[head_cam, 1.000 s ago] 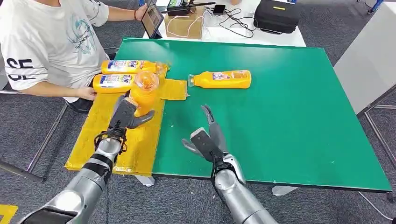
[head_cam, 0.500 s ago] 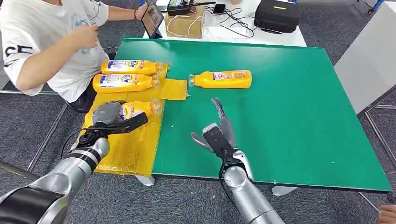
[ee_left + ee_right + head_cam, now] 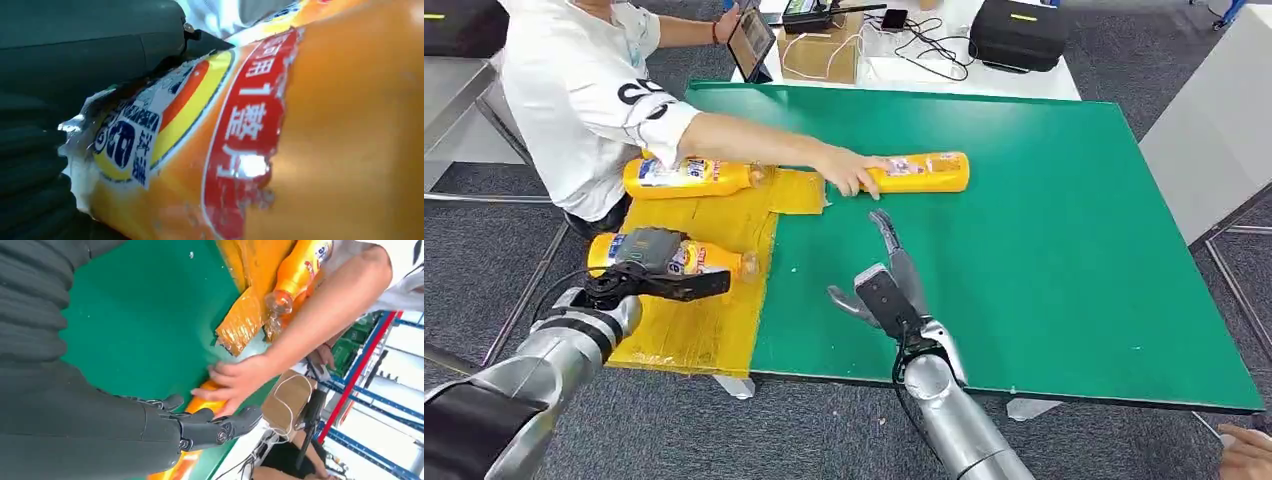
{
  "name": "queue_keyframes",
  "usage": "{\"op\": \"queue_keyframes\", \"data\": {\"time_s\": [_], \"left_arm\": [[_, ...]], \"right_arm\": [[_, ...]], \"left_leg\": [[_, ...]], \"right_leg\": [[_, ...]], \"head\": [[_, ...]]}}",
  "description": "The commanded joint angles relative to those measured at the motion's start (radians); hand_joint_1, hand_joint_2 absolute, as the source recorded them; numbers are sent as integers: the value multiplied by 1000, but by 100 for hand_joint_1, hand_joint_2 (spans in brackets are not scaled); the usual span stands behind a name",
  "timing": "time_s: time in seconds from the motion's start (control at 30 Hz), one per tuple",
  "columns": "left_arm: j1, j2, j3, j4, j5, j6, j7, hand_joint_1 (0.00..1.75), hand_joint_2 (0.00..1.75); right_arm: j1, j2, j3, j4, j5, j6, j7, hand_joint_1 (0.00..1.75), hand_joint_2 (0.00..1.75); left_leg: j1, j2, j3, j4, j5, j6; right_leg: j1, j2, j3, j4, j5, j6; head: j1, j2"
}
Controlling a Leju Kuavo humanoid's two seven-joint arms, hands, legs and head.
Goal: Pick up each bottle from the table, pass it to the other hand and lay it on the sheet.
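Left hand (image 3: 656, 262) grasps an orange bottle (image 3: 686, 255), lying on its side low over the yellow sheet (image 3: 714, 320), cap end toward the green bench (image 3: 1044, 260). Whether the bottle already rests on the sheet or sits just above it, cannot tell; the left wrist view shows label pressed close against the palm and thumb.

Right hand (image 3: 886, 285) released, fingers apart, nothing in it, hovering over the bench just beside the sheet's edge.

Second bottle (image 3: 686, 177) lies on the far part of the sheet. Third bottle (image 3: 924, 171) lies on the bench, just beyond the sheet's edge; a person's hand (image 3: 849, 175) rests on its neck end.

Step in hand, as I judge it: laying the held bottle down. To do it well:
- bring it flat to the sheet before the fingers loosen, so it does not roll toward the bench edge
- keep it parallel to the bottle already laid, with space between
- spread fingers sideways, lift straight off, no drag on the crinkled sheet

Right hand should hold off from the third bottle while the person's hand is on it
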Motion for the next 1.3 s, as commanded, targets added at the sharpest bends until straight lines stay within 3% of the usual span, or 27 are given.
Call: {"op": "queue_keyframes", "data": {"time_s": [0.03,0.4,0.73,0.77,0.9,1.03,1.13,1.3], "left_arm": [[-22,11,-89,91,-24,-17,27,0,175],[-13,13,-74,87,-27,21,12,0,175],[8,2,49,65,64,110,-97,0,175],[47,-7,174,28,188,202,-220,0,0],[126,-45,364,-24,363,288,-434,0,0],[204,-91,483,-101,518,216,-611,0,0],[265,-107,488,-234,636,124,-628,0,0],[277,-110,484,-276,694,94,-628,0,0]], "right_arm": [[-52,-22,30,55,13,9,3,0,175],[-53,-28,28,52,15,11,8,0,175],[-59,-34,27,64,20,17,15,0,175],[-59,-39,29,74,33,9,24,0,175],[-33,-56,25,70,54,-5,46,0,175],[-4,-83,21,67,86,-10,73,0,175],[3,-97,15,78,106,-3,91,0,175],[0,-100,13,87,119,-5,102,0,175]], "left_leg": [[2,2,9,0,-4,-2],[1,2,8,0,-3,-1],[1,2,7,0,-2,-1],[1,2,6,-1,-2,-1],[2,2,10,0,-4,-1],[0,-1,8,-2,-2,-1],[0,-1,8,-1,-2,-1],[1,0,7,1,-3,-1]], "right_leg": [[2,1,8,0,-3,-3],[2,1,7,0,-2,-2],[1,1,6,0,-2,-2],[1,1,5,0,-1,-1],[2,1,9,0,-3,-2],[0,-2,8,-2,-3,-1],[1,-2,8,-2,-3,-1],[1,-2,7,-1,-3,-2]], "head": [[1,0],[1,0],[1,0],[0,0],[0,0],[0,0],[1,0],[1,0]]}}
